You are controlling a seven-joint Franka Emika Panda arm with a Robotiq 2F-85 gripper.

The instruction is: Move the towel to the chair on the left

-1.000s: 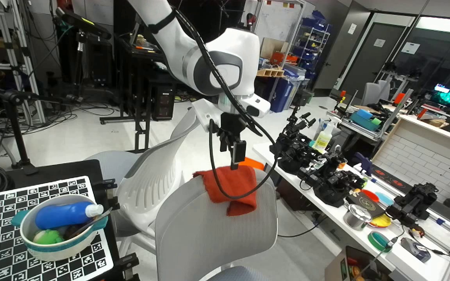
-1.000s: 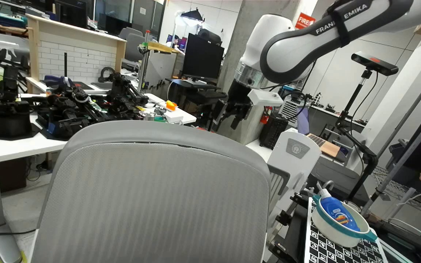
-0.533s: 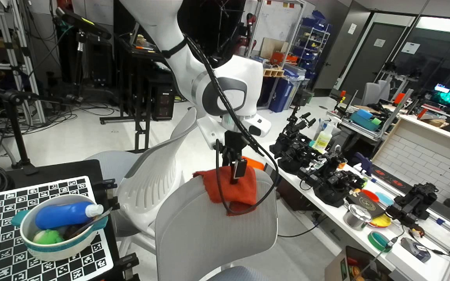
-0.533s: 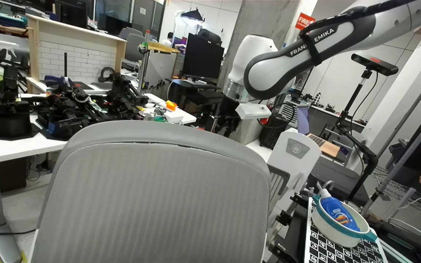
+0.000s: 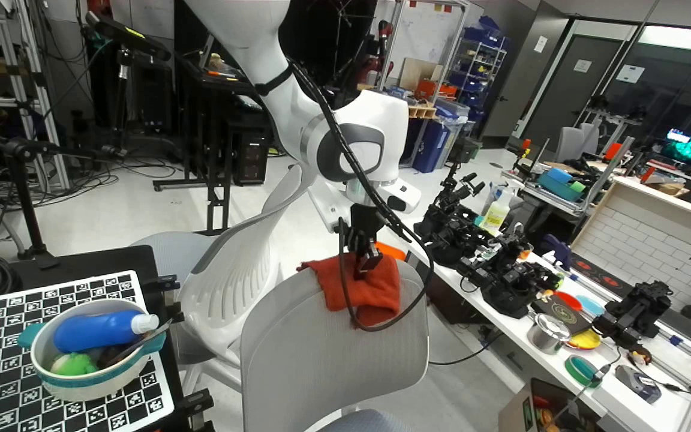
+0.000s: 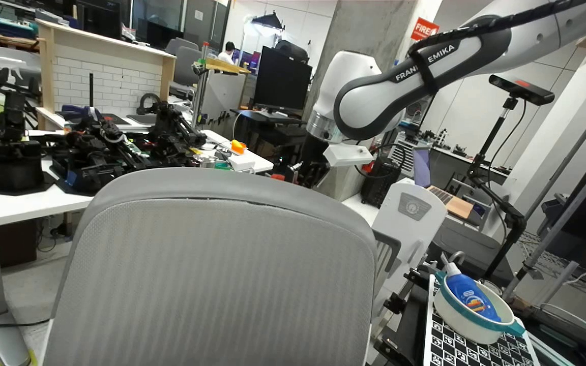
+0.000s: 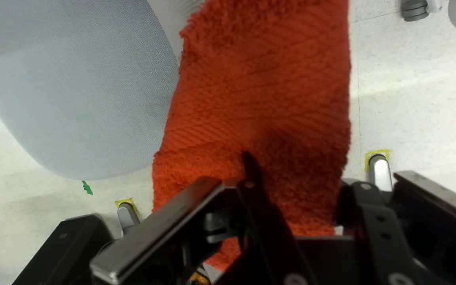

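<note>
The orange-red towel [image 5: 375, 291] hangs over the top edge of a pale chair's backrest [image 5: 327, 360]. My gripper [image 5: 362, 273] has its jaws drawn together on the cloth at that edge, and folds gather around the tips. In the wrist view the towel [image 7: 259, 91] runs beneath and between the dark fingers, whose ends are blurred and partly hidden. To the left stands the chair [image 5: 225, 288], with a pale slatted backrest. Only a red sliver of towel [image 6: 277, 176] shows beside my gripper [image 6: 300, 175] above a grey backrest in an exterior view.
A broad mesh backrest [image 6: 211, 279] fills that exterior view's foreground. A pot with a blue bottle [image 5: 96, 348] stands on a patterned board at the side. A white table [image 5: 489, 312] carries black robot arms and dishes. A looped cable [image 5: 423, 264] hangs from my arm.
My gripper has come down from above the towel and its jaws have closed onto it. The towel and the backrest beneath have shifted slightly to the right in an exterior view.
</note>
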